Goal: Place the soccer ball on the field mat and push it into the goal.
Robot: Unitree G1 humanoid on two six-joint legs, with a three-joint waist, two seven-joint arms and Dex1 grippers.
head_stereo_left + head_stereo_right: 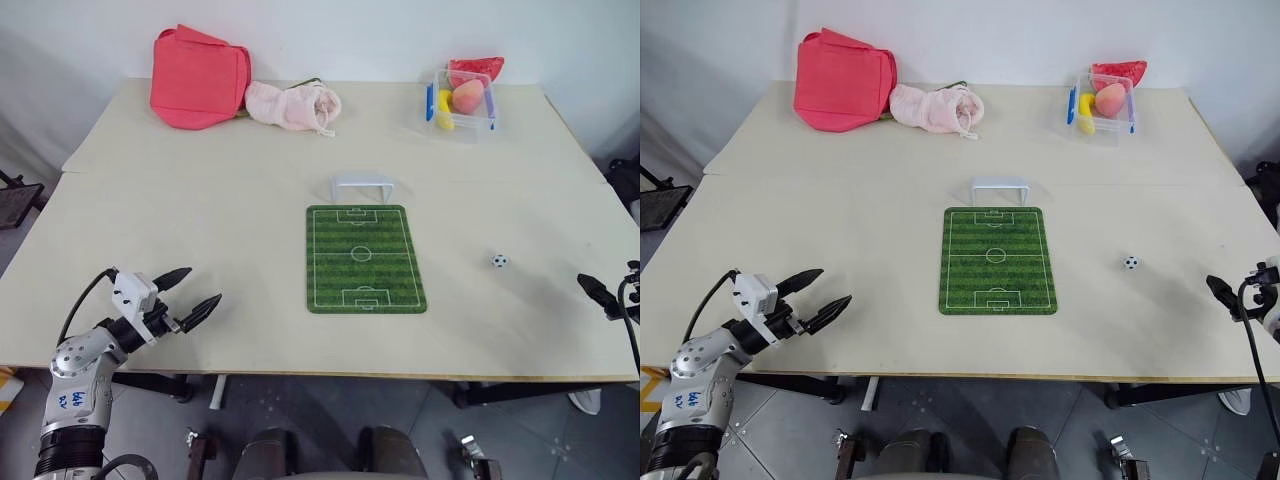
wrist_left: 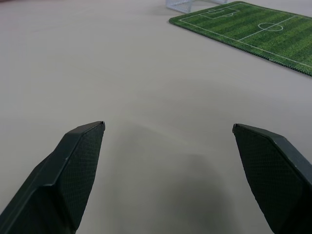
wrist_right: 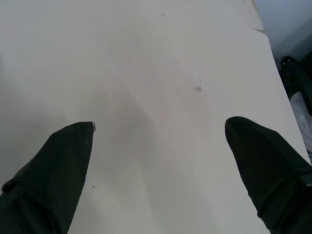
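With the tiny white black-patched soccer ball (image 1: 499, 261) resting on bare tabletop right of the striped green field mat (image 1: 364, 259), nearer the empty, spread-fingered right gripper (image 3: 158, 131) than the equally empty, open left gripper (image 1: 189, 294), calls for a right-arm pickup.

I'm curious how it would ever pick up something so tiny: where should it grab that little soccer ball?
Probably from above, fingers pinching opposite sides: the soccer ball is round, so any pair works. It lies alone on the table, right of the field mat, nearest the open right end effector.
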